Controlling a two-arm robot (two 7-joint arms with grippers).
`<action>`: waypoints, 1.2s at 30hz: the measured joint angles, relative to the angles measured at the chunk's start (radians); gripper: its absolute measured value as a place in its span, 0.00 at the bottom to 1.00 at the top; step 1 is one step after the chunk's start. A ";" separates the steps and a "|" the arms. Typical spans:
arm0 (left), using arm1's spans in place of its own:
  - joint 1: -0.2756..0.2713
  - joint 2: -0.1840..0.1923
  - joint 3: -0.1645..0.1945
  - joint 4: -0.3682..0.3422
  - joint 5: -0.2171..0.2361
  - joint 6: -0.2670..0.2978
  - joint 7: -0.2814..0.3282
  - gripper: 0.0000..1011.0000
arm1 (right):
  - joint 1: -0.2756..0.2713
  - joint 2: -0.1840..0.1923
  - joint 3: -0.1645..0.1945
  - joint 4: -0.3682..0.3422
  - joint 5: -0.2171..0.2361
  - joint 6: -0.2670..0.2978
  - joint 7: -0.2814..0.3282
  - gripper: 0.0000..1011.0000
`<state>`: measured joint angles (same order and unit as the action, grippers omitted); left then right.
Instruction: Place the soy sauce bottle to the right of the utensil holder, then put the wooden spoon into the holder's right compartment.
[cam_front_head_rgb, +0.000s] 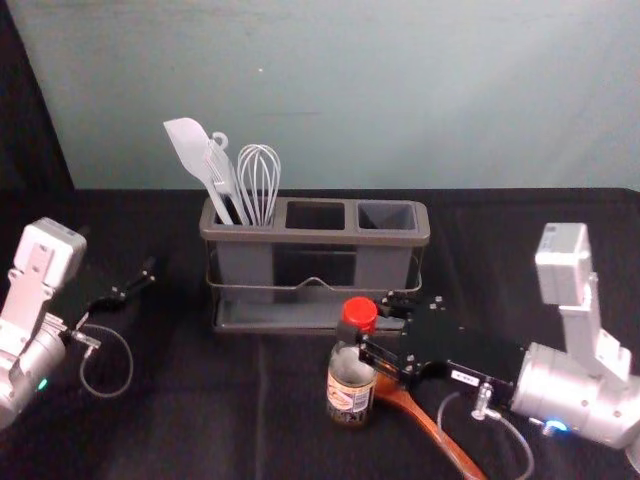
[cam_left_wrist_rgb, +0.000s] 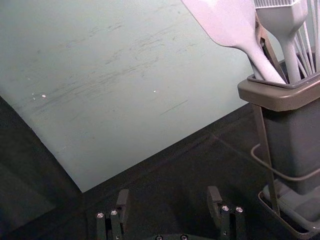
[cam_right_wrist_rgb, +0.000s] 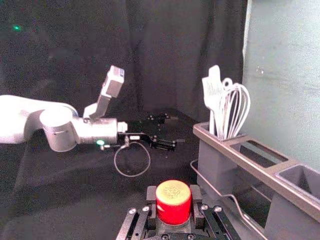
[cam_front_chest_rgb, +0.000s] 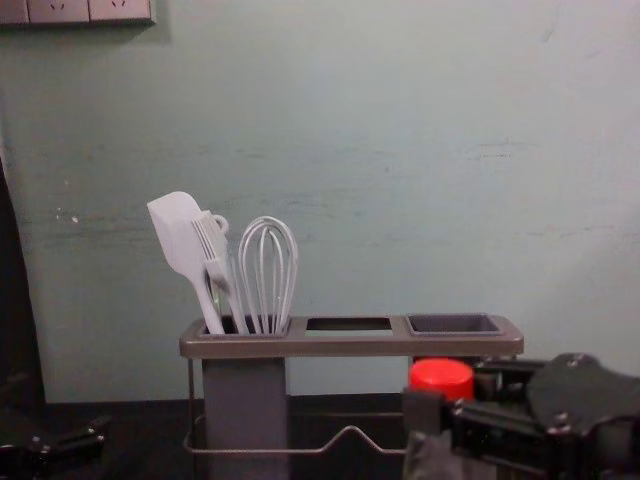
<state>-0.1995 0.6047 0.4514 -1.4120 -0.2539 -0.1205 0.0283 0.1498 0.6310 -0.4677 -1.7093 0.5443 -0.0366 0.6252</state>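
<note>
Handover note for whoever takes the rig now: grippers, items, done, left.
Right gripper: fingers closed on the soy sauce bottle by its red cap, in front of the utensil holder.
Left gripper: idle, open, left of the holder.
Wooden spoon: on the table, partly hidden by right gripper.
Done: bottle gripped; neither placement finished.
Left: set bottle right of holder, release, then spoon into right compartment.

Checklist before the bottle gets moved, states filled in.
1. Right gripper closed on the bottle at its cap end: ok.
2. Bottle roughly upright: ok.
3. Bottle base off the table: cannot tell.
4. Bottle right of the utensil holder: not ok, it's in front.
5. Right compartment free for the wooden spoon: ok.
6. Left gripper out of the way: ok, left of the holder, open.
</note>
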 joint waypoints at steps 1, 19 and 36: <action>0.000 0.000 0.000 0.000 0.000 0.000 0.000 1.00 | -0.013 0.012 0.011 -0.020 0.009 0.000 -0.001 0.39; 0.000 0.000 0.000 0.000 0.000 0.000 0.000 1.00 | -0.334 0.193 0.337 -0.154 0.148 -0.088 -0.081 0.39; 0.000 0.000 0.000 0.000 0.000 0.000 0.000 1.00 | -0.091 0.089 0.267 0.074 0.100 -0.010 -0.067 0.39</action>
<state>-0.1995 0.6047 0.4514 -1.4120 -0.2539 -0.1205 0.0283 0.0586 0.7204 -0.2007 -1.6351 0.6444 -0.0465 0.5582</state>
